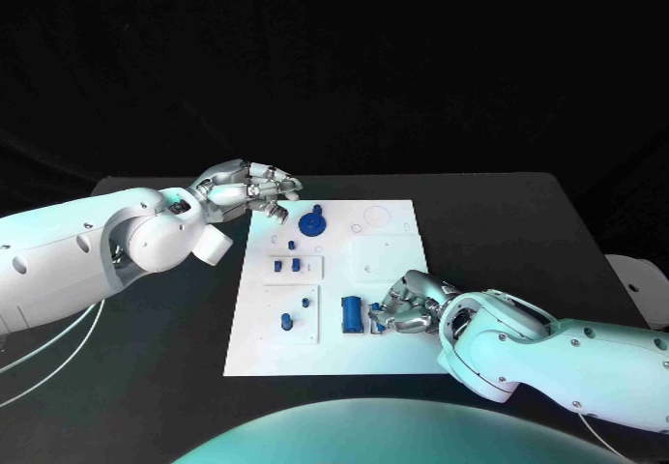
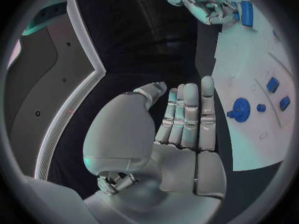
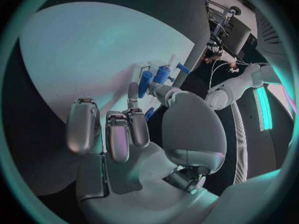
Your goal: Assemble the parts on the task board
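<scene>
Done: blue parts [image 1: 287, 263] seated on the task board [image 1: 393, 358], some left
Left hand [image 1: 254, 188]: fingers partly curled, empty
Right hand [image 1: 407, 304]: fingers touching a blue part [image 1: 352, 312], grip unclear

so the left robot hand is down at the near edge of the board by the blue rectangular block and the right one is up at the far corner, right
Sides are swapped. In the head view the right robot hand is by the blue rectangular block near the task board's near edge, and the left robot hand is at its far corner.
</scene>
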`<state>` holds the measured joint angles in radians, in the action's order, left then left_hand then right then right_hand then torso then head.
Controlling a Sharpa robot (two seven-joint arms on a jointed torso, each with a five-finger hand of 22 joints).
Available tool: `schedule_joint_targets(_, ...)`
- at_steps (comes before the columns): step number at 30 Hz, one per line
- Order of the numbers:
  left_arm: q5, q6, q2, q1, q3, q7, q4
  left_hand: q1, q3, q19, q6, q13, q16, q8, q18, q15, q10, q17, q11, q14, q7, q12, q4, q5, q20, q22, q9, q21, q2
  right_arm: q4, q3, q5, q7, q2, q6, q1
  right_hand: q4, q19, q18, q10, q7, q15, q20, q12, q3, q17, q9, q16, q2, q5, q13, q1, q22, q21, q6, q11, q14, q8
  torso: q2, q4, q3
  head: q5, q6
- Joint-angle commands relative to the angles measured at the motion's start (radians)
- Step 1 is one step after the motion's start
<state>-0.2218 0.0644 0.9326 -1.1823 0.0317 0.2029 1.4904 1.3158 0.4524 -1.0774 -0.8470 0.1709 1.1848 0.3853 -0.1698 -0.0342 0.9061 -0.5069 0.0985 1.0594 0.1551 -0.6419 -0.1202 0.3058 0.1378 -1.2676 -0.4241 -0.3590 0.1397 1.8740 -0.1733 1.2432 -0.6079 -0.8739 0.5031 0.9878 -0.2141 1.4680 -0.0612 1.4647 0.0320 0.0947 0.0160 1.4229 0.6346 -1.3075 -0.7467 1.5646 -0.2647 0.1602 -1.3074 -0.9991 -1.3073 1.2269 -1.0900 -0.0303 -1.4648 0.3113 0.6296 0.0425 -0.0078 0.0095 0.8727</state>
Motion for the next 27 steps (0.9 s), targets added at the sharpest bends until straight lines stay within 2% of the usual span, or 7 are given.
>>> schedule_joint_targets(1,-0.005,0.016,0.0,0.0,-0.001,0.002,0.002,0.0,0.002,-0.005,0.007,-0.002,-0.005,0.002,-0.009,0.001,-0.007,0.0,0.001,-0.009,0.002,-0.007,-0.004,0.006,0.001,0.001,-0.001,0.006,0.001,0.002,0.0,0.006,0.011,0.0,-0.024,-0.001,-0.002,0.024,-0.002,0.029,0.005,-0.002,0.001,-0.002,-0.007,-0.263,0.001,0.006,-0.003,-0.006,-0.147,0.009,-0.178,-0.006,-0.001,-0.003,-0.106,-0.007,0.0,-0.0001,-0.0002,0.0,0.0)
schedule_joint_targets(12,-0.007,0.018,-0.002,0.0,-0.001,0.001,0.001,0.0,0.002,-0.006,0.008,-0.002,-0.005,0.002,-0.009,0.001,-0.008,0.0,0.001,-0.009,0.003,-0.007,-0.004,0.007,0.001,0.001,-0.001,0.006,0.002,0.003,0.0,0.016,0.022,-0.005,-0.046,-0.001,-0.003,0.023,-0.003,0.028,0.006,-0.003,0.002,-0.003,-0.046,-0.263,0.008,0.006,-0.014,-0.046,-0.147,-0.005,-0.177,-0.011,-0.003,-0.003,-0.106,-0.01,0.0,0.0004,0.0001,0.001,0.0)
schedule_joint_targets(17,-0.008,0.018,-0.002,0.0,-0.001,0.001,0.001,0.001,0.002,-0.006,0.009,-0.002,-0.005,0.002,-0.009,0.001,-0.008,0.0,0.001,-0.009,0.003,-0.007,-0.004,0.007,0.001,0.001,-0.001,0.006,0.002,0.003,0.0,0.014,0.035,-0.007,-0.046,-0.001,-0.021,0.021,-0.004,0.026,0.007,-0.004,0.003,-0.007,-0.081,-0.263,0.012,0.006,-0.01,-0.071,-0.144,-0.003,-0.175,-0.019,-0.005,-0.001,-0.106,-0.013,0.0,-0.0003,0.0,0.001,0.0)
schedule_joint_targets(27,-0.008,0.018,-0.001,0.0,-0.001,0.001,0.0,0.001,0.002,-0.006,0.009,-0.002,-0.005,0.002,-0.009,0.001,-0.008,0.0,0.001,-0.009,0.003,-0.007,-0.004,0.007,0.001,0.001,-0.001,0.006,0.002,0.008,0.0,0.004,0.057,-0.017,-0.054,-0.001,-0.026,0.021,-0.004,0.026,0.006,-0.004,0.003,-0.007,-0.095,-0.263,0.016,0.006,-0.003,-0.08,-0.144,-0.024,-0.175,-0.02,-0.006,-0.002,-0.106,-0.015,0.0,-0.001,-0.0002,0.001,0.0)
